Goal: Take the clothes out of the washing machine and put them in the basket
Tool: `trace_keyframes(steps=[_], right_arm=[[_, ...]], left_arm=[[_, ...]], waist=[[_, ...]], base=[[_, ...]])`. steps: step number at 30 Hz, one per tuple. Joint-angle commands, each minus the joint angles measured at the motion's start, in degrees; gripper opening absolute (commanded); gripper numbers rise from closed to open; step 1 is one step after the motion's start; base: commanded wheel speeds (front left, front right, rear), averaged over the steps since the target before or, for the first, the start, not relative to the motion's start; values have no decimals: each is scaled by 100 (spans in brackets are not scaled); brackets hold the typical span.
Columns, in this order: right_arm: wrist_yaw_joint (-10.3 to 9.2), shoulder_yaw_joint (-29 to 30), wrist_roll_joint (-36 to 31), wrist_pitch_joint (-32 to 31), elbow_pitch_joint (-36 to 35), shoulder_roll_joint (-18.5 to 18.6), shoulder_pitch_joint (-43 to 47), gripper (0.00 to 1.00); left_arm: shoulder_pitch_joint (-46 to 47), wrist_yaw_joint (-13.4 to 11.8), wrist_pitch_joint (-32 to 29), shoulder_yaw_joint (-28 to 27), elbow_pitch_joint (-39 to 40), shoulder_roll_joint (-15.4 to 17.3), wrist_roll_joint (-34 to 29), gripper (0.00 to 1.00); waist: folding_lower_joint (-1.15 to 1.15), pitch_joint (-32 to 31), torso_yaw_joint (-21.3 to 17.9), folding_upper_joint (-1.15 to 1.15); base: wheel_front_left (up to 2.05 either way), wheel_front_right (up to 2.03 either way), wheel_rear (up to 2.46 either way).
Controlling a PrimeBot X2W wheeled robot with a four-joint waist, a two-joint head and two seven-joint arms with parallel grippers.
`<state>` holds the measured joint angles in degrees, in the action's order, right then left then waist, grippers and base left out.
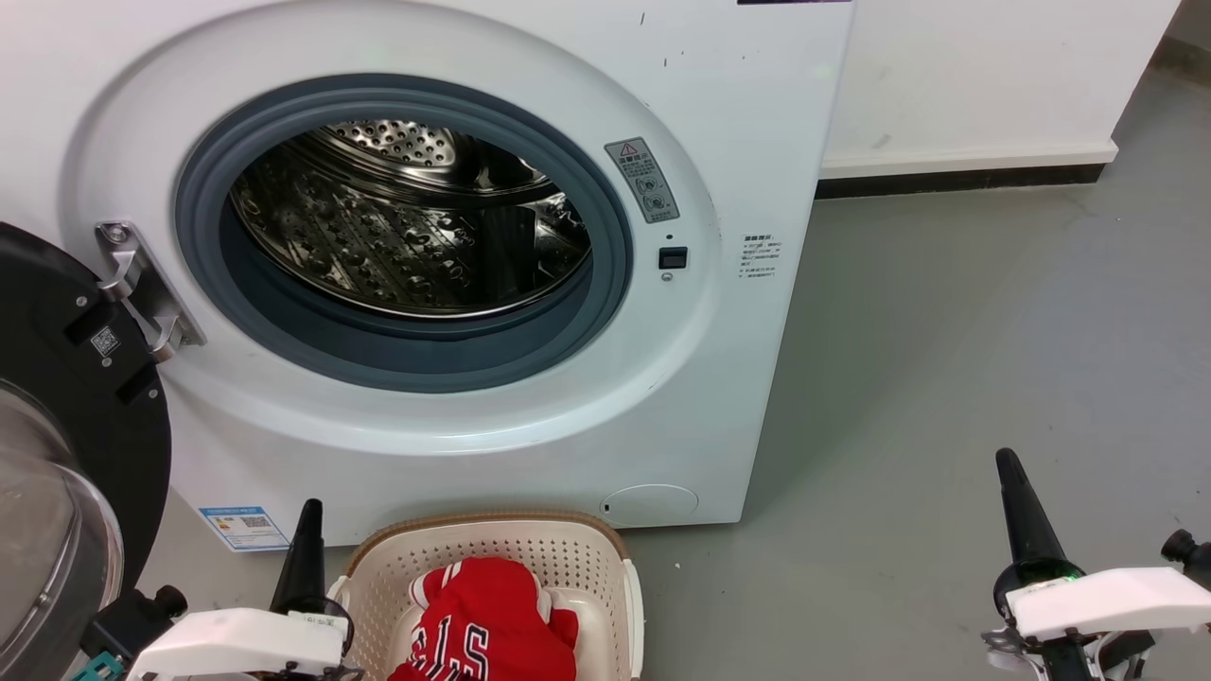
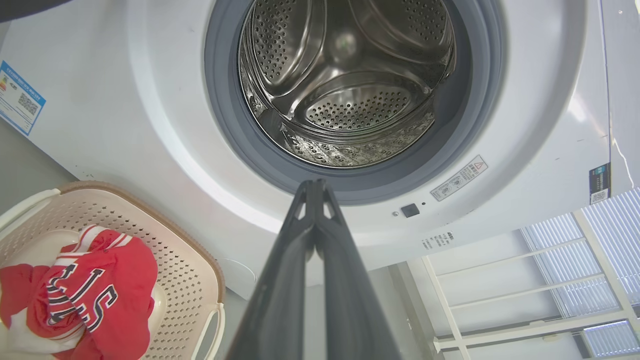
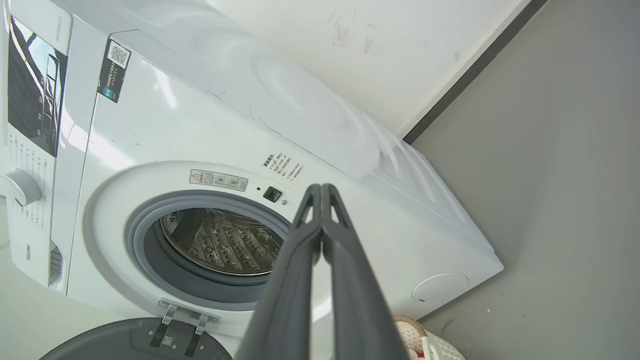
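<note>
Washer: white front-loader that takes up most of the head view. Opening faces the camera, with a grey ring round it.

Floor: grey, to the right of the washer. White wall with a dark skirting behind.

Door: swung open to the left, black rim, glass bowl facing out. It hangs on a metal hinge.

Drum: bare perforated steel in the head view and both wrist views.

Basket: cream with a brown rim, on the floor just in front of the washer and below the opening. The bottom edge of the head view cuts it off.

Jerseys: red cloth bunched inside the basket, with white trim and black "LS" lettering showing. Can't tell whether it's one piece or two.

Left gripper: fingers pressed together, nothing between them. It sits just left of the basket rim, pointing at the washer front. The left wrist view shows the tips meeting under the ring.

Right gripper: also closed and holding nothing. It's over the floor, well apart from the basket and washer. Tips together in the right wrist view.

Small stuff:
- Round cap low on the washer front.
- Blue label at the lower left.
- Grey warning label right of the ring.
- Black latch under the warning label.
</note>
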<state>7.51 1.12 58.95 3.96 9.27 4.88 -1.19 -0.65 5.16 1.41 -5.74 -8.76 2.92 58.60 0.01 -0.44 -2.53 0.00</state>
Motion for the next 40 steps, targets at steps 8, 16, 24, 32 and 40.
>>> trace_keyframes(steps=[8,16,24,32,40], right_arm=[[-1,64,801,-178,69,32,-211,0],[-2,98,1304,-300,137,28,-271,0],[-2,144,1878,-437,228,18,-320,0],[-2,181,2303,-546,288,8,-392,0],[-2,224,2749,-655,349,-6,-423,0]], left_arm=[[246,89,-181,-29,-85,5,743,0],[329,113,-292,-41,-165,4,1219,0],[429,146,-432,-55,-262,1,1767,0],[513,175,-525,-64,-328,-1,2172,0],[597,201,-623,-76,-407,-3,2605,0]], waist=[[-1,10,41,0],[-1,18,73,0],[-1,27,112,0],[-1,35,143,0],[-1,44,179,0]], base=[[0,0,0],[0,0,0],[0,0,0],[0,0,0],[0,0,0]])
